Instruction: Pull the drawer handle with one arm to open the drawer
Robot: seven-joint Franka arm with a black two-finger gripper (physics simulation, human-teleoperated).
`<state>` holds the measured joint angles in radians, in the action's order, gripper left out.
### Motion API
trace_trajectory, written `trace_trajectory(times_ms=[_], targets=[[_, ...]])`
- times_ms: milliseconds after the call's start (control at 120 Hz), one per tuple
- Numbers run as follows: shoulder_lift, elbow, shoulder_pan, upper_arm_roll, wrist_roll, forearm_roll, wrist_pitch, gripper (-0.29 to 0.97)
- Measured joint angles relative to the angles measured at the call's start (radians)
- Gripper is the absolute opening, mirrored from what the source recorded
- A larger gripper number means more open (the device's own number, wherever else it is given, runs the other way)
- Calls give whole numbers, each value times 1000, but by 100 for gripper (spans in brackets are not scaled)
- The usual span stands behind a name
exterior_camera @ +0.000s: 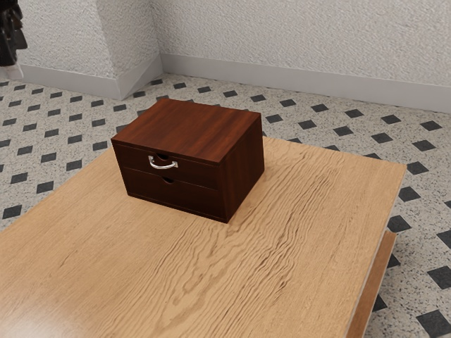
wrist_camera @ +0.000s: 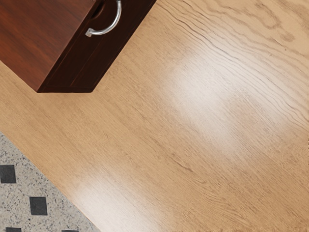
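A dark reddish wooden cabinet [exterior_camera: 201, 130] with two drawers stands on the light wooden table [exterior_camera: 282, 246], toward its far side. The upper drawer [exterior_camera: 184, 169] carries a curved silver handle [exterior_camera: 162, 163] and sits flush with the cabinet front. The lower drawer [exterior_camera: 173, 191] has no handle that I can see. A black part of my gripper [exterior_camera: 8, 39] hangs at the exterior view's upper left edge, high above the floor and well away from the cabinet. In the wrist view the cabinet's corner [wrist_camera: 43, 38] and the silver handle [wrist_camera: 107, 24] lie ahead of my hand.
Bare table top [wrist_camera: 203, 125] spreads in front of the cabinet and toward the exterior view's right. The table's edge [wrist_camera: 53, 179] borders a tiled floor [exterior_camera: 63, 134] with black diamonds. White walls [exterior_camera: 282, 35] stand behind.
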<state>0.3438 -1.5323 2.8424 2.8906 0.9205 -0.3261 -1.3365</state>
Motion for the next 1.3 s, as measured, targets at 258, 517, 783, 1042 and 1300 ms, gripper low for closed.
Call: trace_trajectory(times_ms=[258, 517, 783, 1042, 1300], targets=[[-22, -26, 18, 7, 174, 11, 36, 68], [16, -195, 49, 4, 395, 26, -6, 68], [160, -461, 39, -3, 590, 23, -194, 68], [302, -697, 55, -4, 713, -17, -343, 68], [332, -828, 55, -9, 794, -24, -491, 68]])
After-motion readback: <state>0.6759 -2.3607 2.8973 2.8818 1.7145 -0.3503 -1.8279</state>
